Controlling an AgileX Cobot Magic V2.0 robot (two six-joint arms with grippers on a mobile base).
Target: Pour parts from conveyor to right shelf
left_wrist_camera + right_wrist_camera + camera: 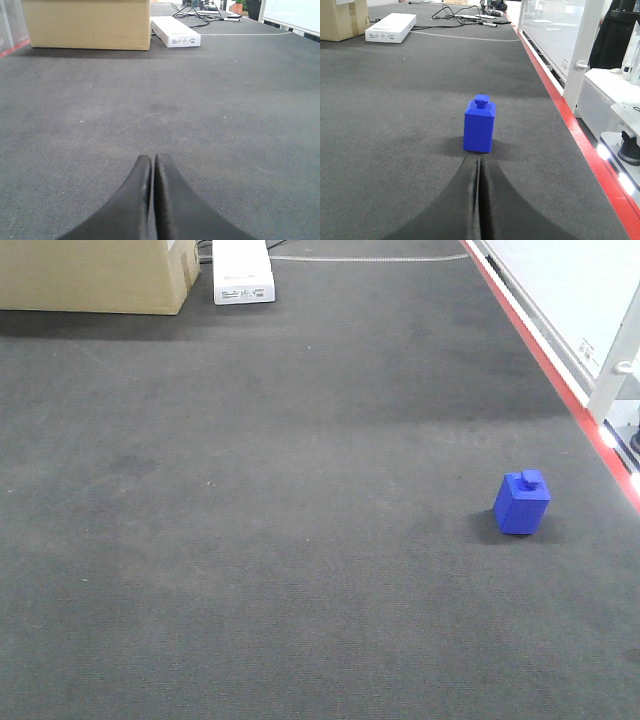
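Observation:
One of the parts, a small bright-blue cube with a stud on top [521, 504], stands upright on the dark-grey conveyor [280, 540] near its red-striped right edge. In the right wrist view the same part [479, 125] sits just ahead of my right gripper [480, 161], whose black fingers are pressed together, empty, their tips close to the cube's base. My left gripper [151, 158] is shut too, over bare felt with nothing between its fingers. The right shelf is out of view. Neither gripper shows in the front view.
A cardboard box [95, 275] and a flat white box [242, 270] rest at the conveyor's far end, with cables [465, 12] behind. A red stripe [560, 380] and a white rail [530, 300] run along the right edge, beside a white post [581, 50].

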